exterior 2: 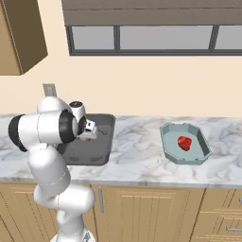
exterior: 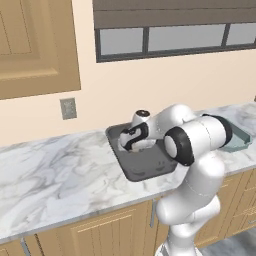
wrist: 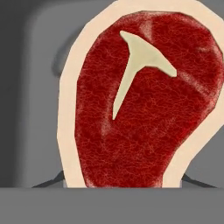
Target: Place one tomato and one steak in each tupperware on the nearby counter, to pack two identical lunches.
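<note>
A pink-red steak [wrist: 144, 109] with a white fat rim and a pale T-shaped bone looms close in the hand view, with grey tupperware floor behind it. My gripper [exterior: 141, 144] [exterior 2: 90, 131] hangs low over the dark grey tupperware [exterior: 150, 175] [exterior 2: 101, 158] and is shut on that steak; the meat hides most of the fingers. To the right on the marbled counter [exterior: 55, 170] [exterior 2: 137, 156] sits the pale teal tupperware [exterior 2: 168, 142] [exterior: 241, 145], with one deep red piece [exterior 2: 184, 142] that looks like a tomato. The other tomato is out of view.
Bare marbled worktop stretches left of the grey box and between the two boxes. A wall outlet [exterior: 68, 108] and a window [exterior 2: 142, 38] are behind. A wooden wall cabinet [exterior: 35, 45] hangs at the upper left. Wooden drawers [exterior 2: 142, 208] run under the counter edge.
</note>
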{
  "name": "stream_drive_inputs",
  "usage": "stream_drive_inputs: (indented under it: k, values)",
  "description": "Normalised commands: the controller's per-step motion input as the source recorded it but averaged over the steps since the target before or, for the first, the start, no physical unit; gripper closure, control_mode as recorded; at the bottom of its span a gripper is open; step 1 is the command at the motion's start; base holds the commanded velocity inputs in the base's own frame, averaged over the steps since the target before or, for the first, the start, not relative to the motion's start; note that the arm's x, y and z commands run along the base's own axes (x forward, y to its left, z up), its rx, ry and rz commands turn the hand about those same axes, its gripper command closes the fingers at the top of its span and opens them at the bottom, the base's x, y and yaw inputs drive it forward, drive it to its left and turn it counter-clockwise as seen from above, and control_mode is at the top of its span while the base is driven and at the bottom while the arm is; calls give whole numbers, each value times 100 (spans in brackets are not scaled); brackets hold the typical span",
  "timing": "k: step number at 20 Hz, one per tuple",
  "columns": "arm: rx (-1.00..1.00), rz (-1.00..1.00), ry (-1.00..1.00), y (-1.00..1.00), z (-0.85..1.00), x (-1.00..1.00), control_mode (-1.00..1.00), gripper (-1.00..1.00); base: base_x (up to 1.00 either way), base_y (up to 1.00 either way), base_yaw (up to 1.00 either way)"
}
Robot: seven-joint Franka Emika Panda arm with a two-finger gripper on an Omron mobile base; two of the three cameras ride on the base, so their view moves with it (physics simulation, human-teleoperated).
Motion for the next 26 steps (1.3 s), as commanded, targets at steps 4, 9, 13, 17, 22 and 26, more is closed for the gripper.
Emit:
stream_drive_inputs:
  k: [4, 9, 13, 17, 22, 26]
  values:
    - [0, 0, 2, 12, -23, 27, -100, 100, 0, 0, 0]
    - [0, 0, 2, 1, -19, 38, -100, -100, 0, 0, 0]
    - [0, -3, 0, 0, 0, 19, -100, -100, 0, 0, 0]
    - [0, -6, -3, 0, 40, -8, -100, -100, 0, 0, 0]
    - [0, -7, -6, 0, 54, -44, -100, -100, 0, 0, 0]
    - [0, -7, -3, -27, 57, -79, -100, -100, 0, 0, 0]
